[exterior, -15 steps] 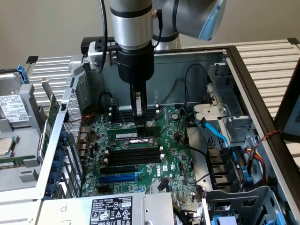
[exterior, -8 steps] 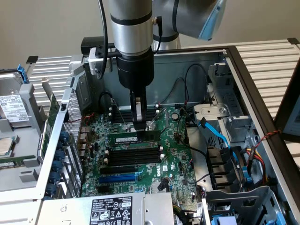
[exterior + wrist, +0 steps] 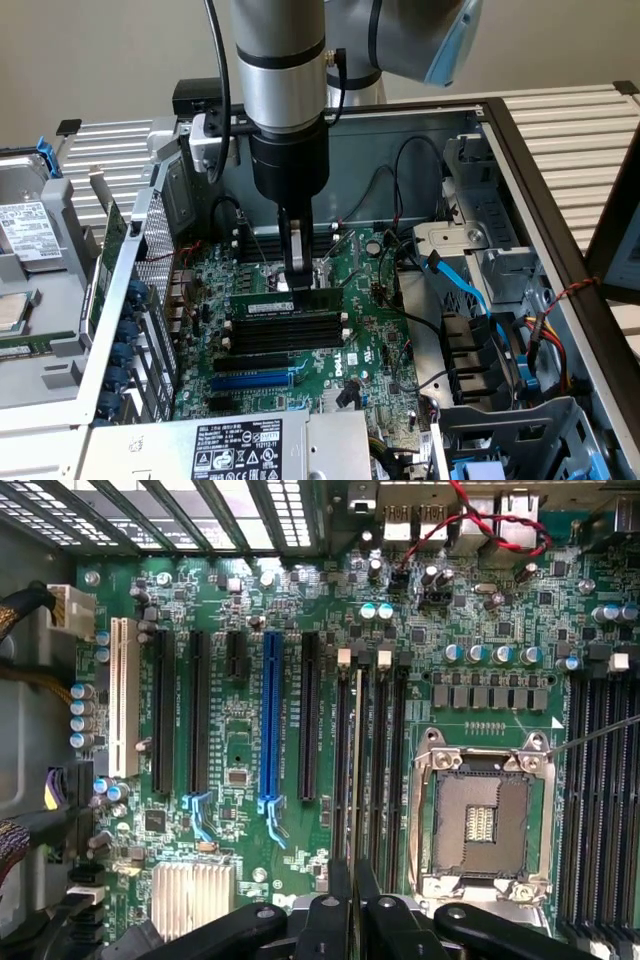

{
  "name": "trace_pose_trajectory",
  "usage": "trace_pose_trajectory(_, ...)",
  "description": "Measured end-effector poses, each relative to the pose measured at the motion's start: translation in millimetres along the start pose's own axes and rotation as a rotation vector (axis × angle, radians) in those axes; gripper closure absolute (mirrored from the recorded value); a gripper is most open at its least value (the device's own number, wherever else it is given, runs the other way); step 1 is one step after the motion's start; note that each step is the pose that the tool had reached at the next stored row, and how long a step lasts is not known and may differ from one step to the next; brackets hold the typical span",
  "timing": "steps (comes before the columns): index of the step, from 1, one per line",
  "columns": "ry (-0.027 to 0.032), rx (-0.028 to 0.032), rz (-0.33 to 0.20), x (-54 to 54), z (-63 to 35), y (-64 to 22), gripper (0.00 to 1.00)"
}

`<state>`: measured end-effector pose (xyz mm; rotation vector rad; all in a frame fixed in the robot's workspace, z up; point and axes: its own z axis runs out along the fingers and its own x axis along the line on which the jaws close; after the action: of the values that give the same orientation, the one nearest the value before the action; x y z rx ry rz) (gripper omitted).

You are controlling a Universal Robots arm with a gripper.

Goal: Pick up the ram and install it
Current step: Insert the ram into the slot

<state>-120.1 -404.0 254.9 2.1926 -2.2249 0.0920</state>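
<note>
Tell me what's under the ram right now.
The ram, held by the gripper, stands in line over a black memory slot on the motherboard. Its lower edge and the slot's contacts are covered.

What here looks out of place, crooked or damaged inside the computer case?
Nothing looks broken or spilled. The memory stick stands upright, in line with the black slots, with the gripper shut on it. One oddity: the processor socket is bare, with no cooler over it.

One ram (image 3: 268, 303); one blue slot (image 3: 270, 720); one white slot (image 3: 123, 695).
</note>
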Motion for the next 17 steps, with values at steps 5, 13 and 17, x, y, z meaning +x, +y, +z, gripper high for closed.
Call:
trace_pose_trajectory(5,-0.0001,0.0,0.0,-0.2,3.6,0.1,0.87)
trace_pose_trajectory(13,-0.0001,0.0001,-0.004,-0.3,6.0,0.2,0.87)
trace_pose_trajectory(17,-0.0004,0.0004,-0.008,-0.3,6.8,0.8,0.87)
